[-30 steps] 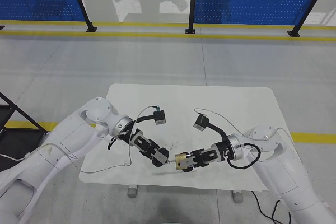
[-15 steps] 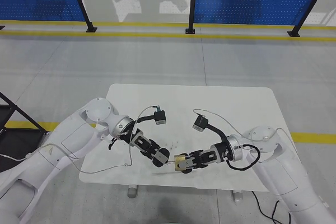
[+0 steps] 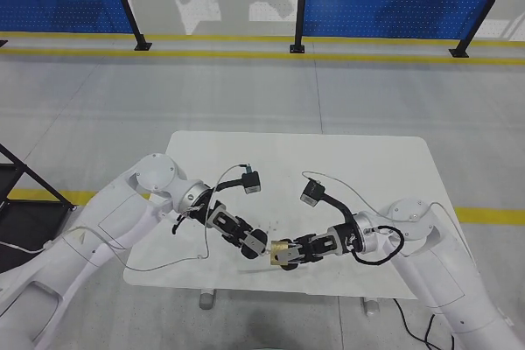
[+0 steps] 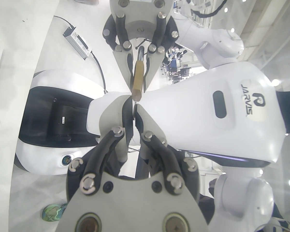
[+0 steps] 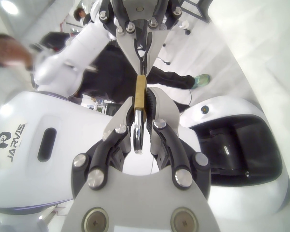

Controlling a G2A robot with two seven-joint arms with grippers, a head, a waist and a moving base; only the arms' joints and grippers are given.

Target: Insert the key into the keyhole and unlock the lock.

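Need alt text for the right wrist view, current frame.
The right gripper is shut on a brass padlock, its steel shackle pointing back toward the camera. Facing it, the left gripper holds the key against the padlock's far end.

Padlock (image 3: 285, 253) and key (image 5: 143, 69) end to end above the table (image 3: 376, 175), near its front edge and a little left of its middle.
The left gripper (image 3: 262, 248) is on the left with the key pinched between its fingers. The right gripper (image 3: 294, 254) is on the right, clamped on the padlock's body. They face each other tip to tip. The key's tip touches the padlock's end face opposite the shackle (image 5: 138, 131), which lies back between the right gripper's fingers. How deep the key sits cannot be told.
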